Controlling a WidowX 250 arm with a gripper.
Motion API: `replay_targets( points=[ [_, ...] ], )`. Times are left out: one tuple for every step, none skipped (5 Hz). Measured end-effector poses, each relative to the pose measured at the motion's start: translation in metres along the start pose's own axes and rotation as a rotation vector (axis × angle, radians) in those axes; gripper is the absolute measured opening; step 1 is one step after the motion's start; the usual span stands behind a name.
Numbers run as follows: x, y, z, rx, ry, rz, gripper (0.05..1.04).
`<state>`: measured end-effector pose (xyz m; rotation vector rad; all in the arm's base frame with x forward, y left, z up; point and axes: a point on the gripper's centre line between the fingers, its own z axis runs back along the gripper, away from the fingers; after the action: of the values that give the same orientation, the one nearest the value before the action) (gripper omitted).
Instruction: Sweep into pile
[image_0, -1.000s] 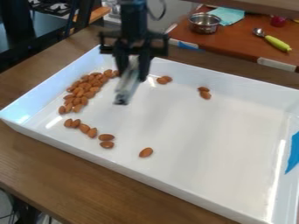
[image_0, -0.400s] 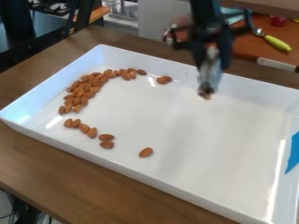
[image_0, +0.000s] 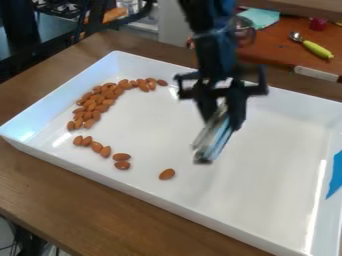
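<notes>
The black gripper (image_0: 224, 111) hangs over the middle of the white tray (image_0: 280, 165), shut on a flat metallic sweeping tool (image_0: 215, 137) that slants down to the left. Brown almonds lie in a curved band (image_0: 97, 104) along the tray's left and upper-left side. A short row of almonds (image_0: 97, 146) runs below it toward the front wall, ending in a pair (image_0: 121, 161). One single almond (image_0: 167, 174) lies apart, left of and nearer the front than the tool's lower end. The arm and gripper cover part of the tray's back area.
The tray's raised walls surround the almonds, with blue tape (image_0: 336, 175) at the right wall. Behind, on an orange-brown surface, are a metal pot (image_0: 244, 31), a teal cloth (image_0: 260, 17) and a spoon with a green handle (image_0: 316, 48). A wooden tabletop (image_0: 87, 210) borders the tray.
The gripper with the tool has moved from the left side to the back right, then forward and left to the tray's middle. More almonds show at the upper left.
</notes>
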<state>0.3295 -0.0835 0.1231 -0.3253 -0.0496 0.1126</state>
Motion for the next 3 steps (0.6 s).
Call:
replay_targets(
  points=[
    [-0.018,0.021,-0.02,0.046,-0.034,-0.048,0.383],
    [-0.018,0.033,-0.032,0.075,-0.085,-0.062,0.383],
    [-0.01,0.038,-0.033,0.097,-0.146,-0.067,0.383]
  ],
)
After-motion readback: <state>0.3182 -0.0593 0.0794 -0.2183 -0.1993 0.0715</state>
